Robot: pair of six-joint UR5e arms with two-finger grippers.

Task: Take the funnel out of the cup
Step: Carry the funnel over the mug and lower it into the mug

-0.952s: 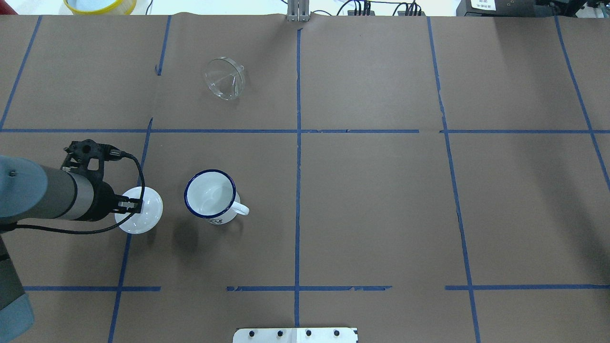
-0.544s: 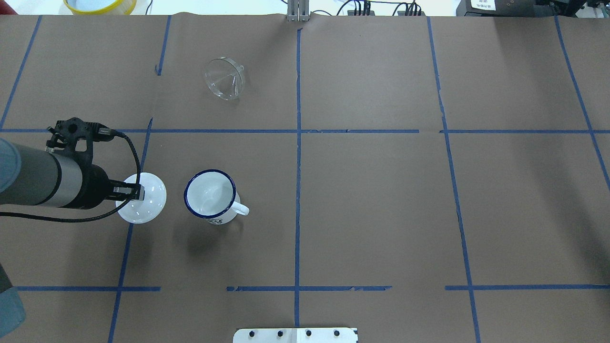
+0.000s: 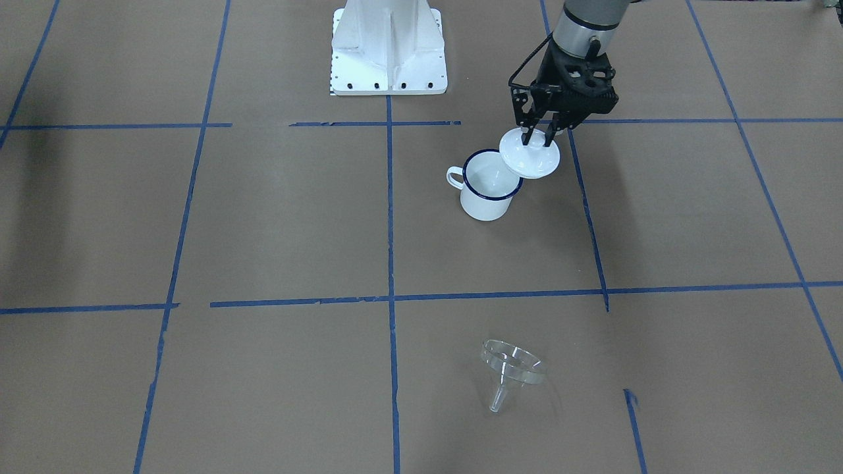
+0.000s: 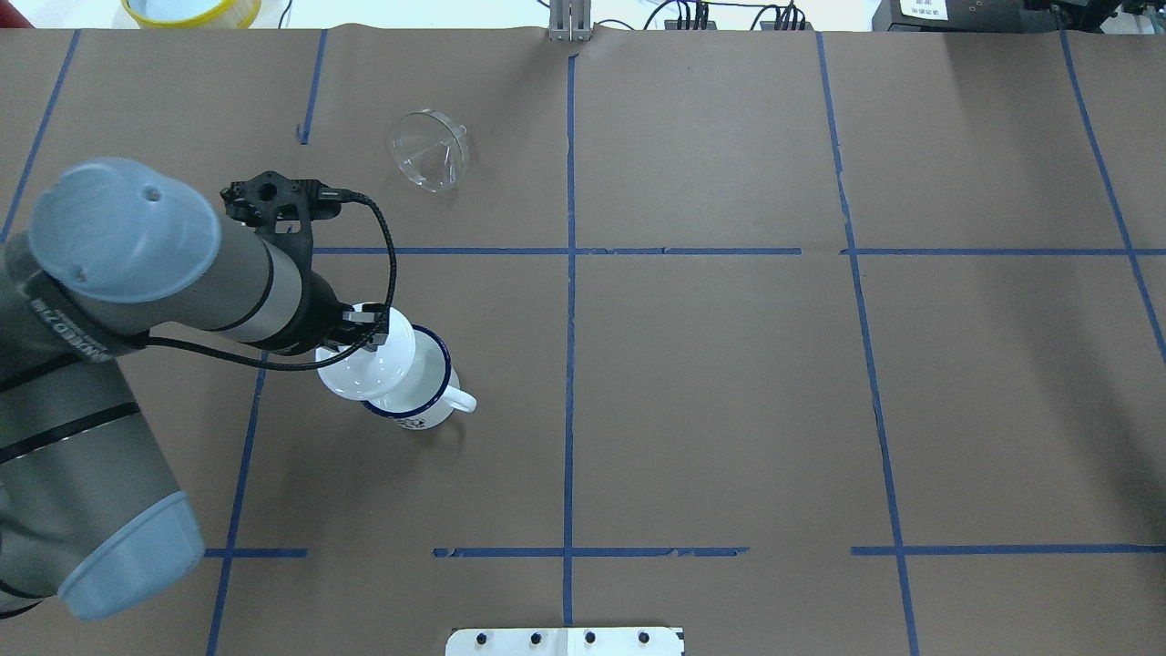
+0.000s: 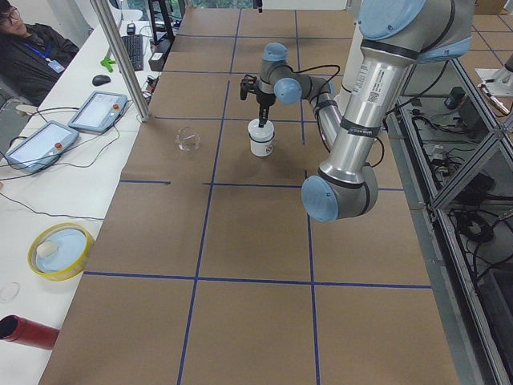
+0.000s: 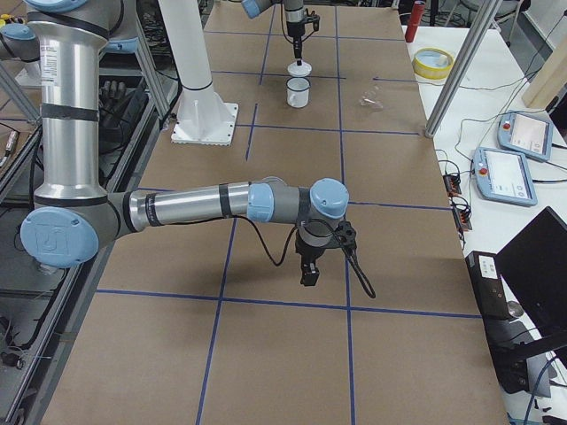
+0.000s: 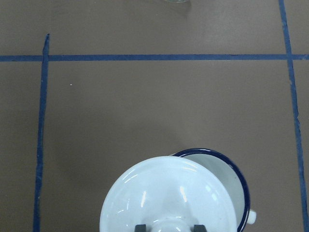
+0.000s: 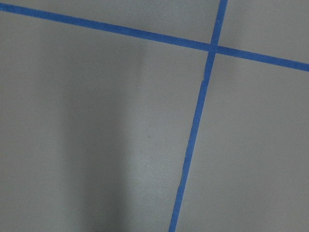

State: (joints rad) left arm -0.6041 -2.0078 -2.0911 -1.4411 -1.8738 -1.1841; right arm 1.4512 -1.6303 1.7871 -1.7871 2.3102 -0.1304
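Note:
The clear funnel (image 4: 428,162) lies on its side on the brown paper, far from the cup; it also shows in the front view (image 3: 512,368). The white mug with the dark blue rim (image 4: 421,392) stands upright with nothing inside (image 3: 487,191). My left gripper (image 4: 364,328) is shut on the knob of a white domed lid (image 4: 363,366) and holds it above the mug's rim on my left side (image 3: 531,155), partly over the mouth (image 7: 169,198). My right gripper (image 6: 307,274) shows only in the exterior right view, over bare paper; I cannot tell its state.
The robot's white base plate (image 3: 388,46) is at the near table edge. A yellow-rimmed bowl (image 4: 191,9) sits beyond the far edge. Tablets (image 5: 48,136) and an operator (image 5: 24,48) are on the side table.
My left gripper has carried the white lid from the paper left of the mug up and right, so it now overlaps the mug's rim. The funnel and mug have not moved.

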